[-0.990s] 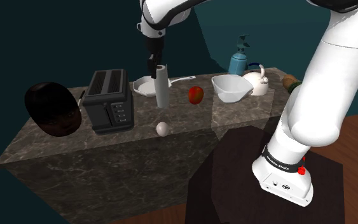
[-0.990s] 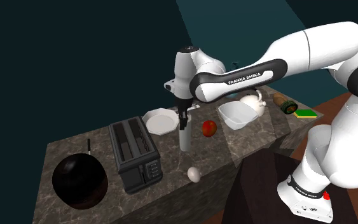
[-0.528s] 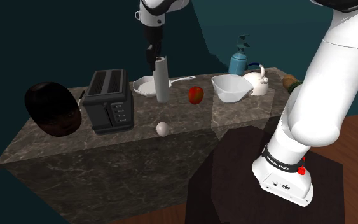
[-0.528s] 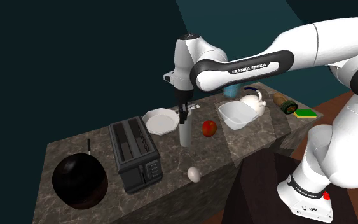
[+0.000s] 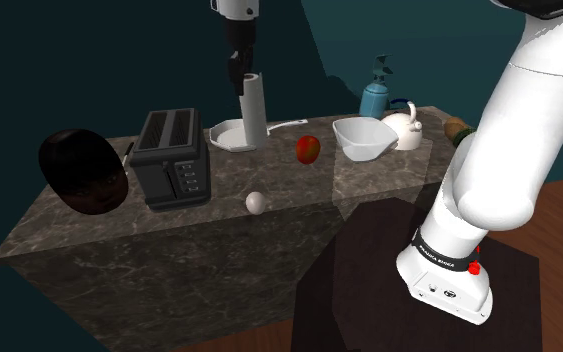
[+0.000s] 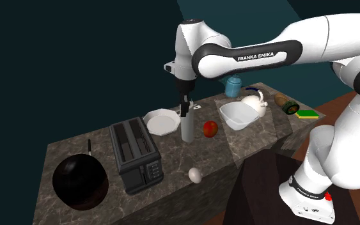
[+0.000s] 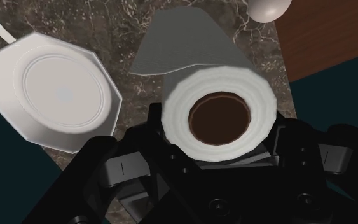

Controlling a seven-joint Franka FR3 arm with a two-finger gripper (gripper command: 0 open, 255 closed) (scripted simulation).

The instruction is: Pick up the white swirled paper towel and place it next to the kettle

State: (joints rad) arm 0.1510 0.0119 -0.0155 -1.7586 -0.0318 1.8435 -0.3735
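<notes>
The white paper towel roll hangs upright just above the dark marble counter, close to the white frying pan. My gripper is shut on the roll's top end from above. In the second exterior view the roll hangs under the gripper, between pan and apple. The wrist view looks down the roll and its brown core, with the fingers clasping its sides. The white kettle stands at the counter's far end, also seen as the kettle beyond the bowl.
A black toaster, a dark-haired human head, an egg, a red apple, a white bowl and a blue bottle share the counter. A green and yellow sponge lies past the kettle.
The gripper has risen with the paper towel roll, lifting it off the counter and a little toward the pan. Nothing else has moved.
</notes>
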